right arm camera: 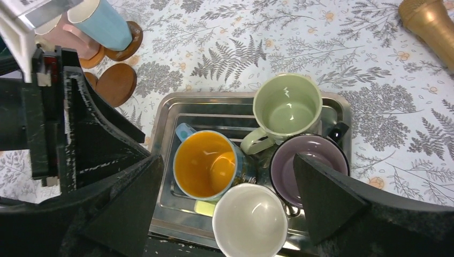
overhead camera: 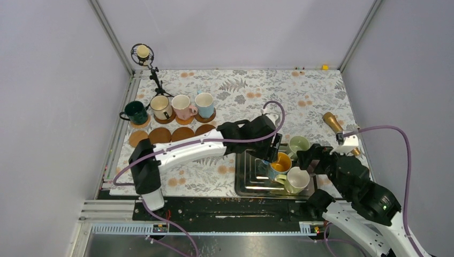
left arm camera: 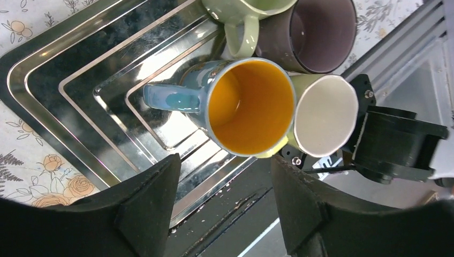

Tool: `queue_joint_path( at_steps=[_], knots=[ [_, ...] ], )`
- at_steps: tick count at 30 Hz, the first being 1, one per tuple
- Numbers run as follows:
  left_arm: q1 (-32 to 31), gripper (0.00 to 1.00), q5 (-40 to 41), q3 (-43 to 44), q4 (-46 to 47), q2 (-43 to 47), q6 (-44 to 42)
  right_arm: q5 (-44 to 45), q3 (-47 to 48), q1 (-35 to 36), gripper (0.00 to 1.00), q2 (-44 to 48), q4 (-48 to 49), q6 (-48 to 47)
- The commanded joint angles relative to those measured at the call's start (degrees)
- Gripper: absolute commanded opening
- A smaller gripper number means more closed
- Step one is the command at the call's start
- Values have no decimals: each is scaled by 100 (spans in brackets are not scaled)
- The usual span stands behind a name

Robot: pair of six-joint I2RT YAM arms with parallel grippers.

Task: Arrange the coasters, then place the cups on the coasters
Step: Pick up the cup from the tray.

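Over the steel tray (right arm camera: 166, 123), your left gripper (left arm camera: 225, 160) is hovering, jaws apart, above the orange-lined mug (left arm camera: 249, 107); your right gripper (right arm camera: 227, 160) is hanging nearby, jaws spread wide.

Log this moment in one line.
step: cup pickup | left gripper: open, over orange-lined mug in tray | right gripper: open, above tray | four cups on coasters

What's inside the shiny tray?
Four cups: the blue cup with an orange inside, the pale green cup, the purple cup and the cream cup. The tray floor beneath them is hidden.
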State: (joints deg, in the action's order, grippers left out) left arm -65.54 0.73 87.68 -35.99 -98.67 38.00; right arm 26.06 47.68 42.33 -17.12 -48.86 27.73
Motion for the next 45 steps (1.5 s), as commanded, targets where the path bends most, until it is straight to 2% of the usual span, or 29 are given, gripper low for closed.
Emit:
queue_joint_path(
  at_steps=[1, 17, 22, 32, 45],
  knots=[
    [6, 62, 139, 409, -160, -206, -21, 418, 59, -9, 99, 248, -189, -17],
    [-38, 58, -121, 455, -22, -972, -154, 565, -66, -5, 100, 499, -158, 7],
    [-38, 44, -100, 452, -88, -1050, -210, 575, -74, -6, 100, 497, -145, -22],
    [-38, 0, 535, 539, -645, -527, -348, 566, -123, -7, 99, 490, -81, -25],
    [59, 0, 1169, 303, -1006, 414, -442, 469, -128, -10, 100, 551, -68, -52]
  ],
)
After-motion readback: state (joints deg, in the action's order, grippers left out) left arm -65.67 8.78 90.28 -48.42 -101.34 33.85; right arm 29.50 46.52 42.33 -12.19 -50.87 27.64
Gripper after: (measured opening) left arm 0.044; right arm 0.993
